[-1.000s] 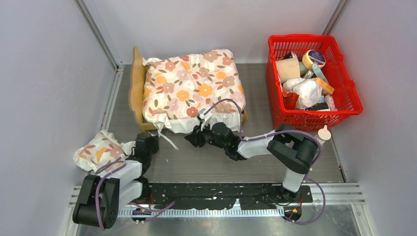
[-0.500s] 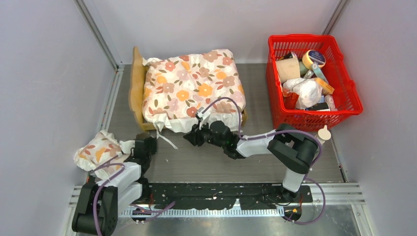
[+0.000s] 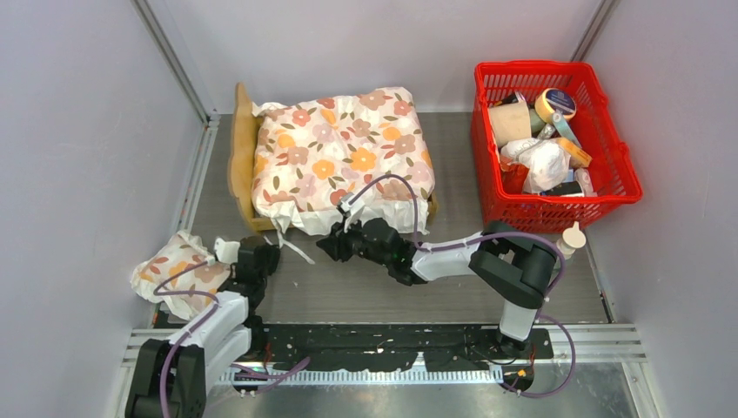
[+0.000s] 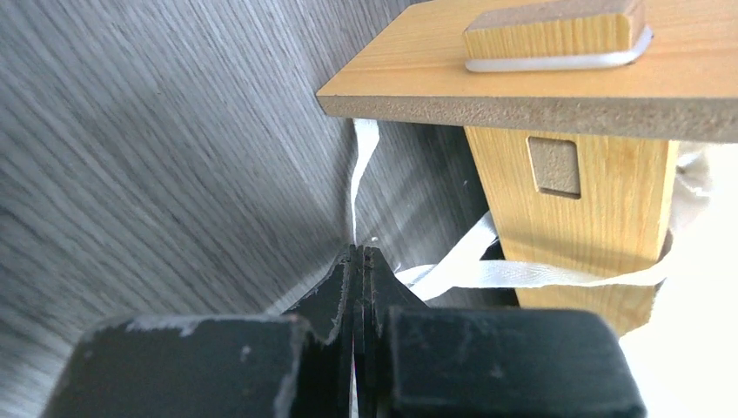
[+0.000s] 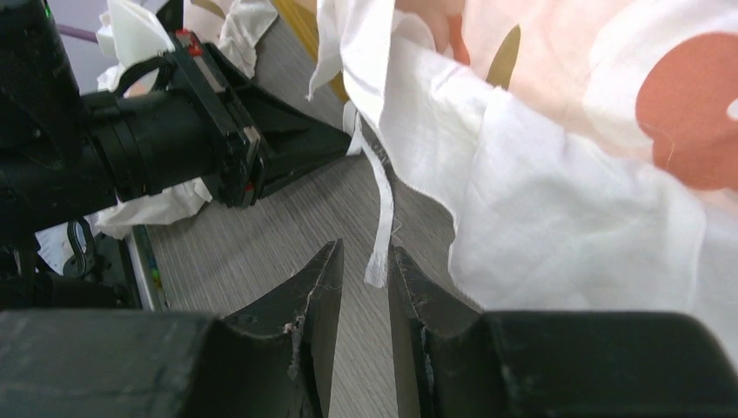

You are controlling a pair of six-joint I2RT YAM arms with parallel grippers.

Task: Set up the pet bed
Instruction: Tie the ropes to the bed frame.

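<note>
The pet bed (image 3: 241,161) is a light-wood frame with its headboard on the left. A white floral cushion (image 3: 344,152) covers its sleeping surface. My left gripper (image 3: 265,255) is at the bed's near-left corner. In the left wrist view it (image 4: 359,252) is shut on a thin white ribbon tie (image 4: 522,274) beside the wooden leg (image 4: 574,218). My right gripper (image 3: 329,246) is at the cushion's near edge. In the right wrist view it (image 5: 365,248) is slightly open, with the frayed end of a second ribbon (image 5: 380,218) hanging between its tips, below the cushion (image 5: 592,174).
A small floral pillow (image 3: 174,268) lies at the near left, beside the left arm. A red plastic basket (image 3: 557,212) full of several items stands at the far right. A small white knob (image 3: 573,235) sits near its front corner. Grey walls close in both sides.
My right gripper has moved a little left along the cushion's near edge toward the hanging ribbon. The left arm's elbow has dropped nearer; its gripper stays shut at the bed corner.
</note>
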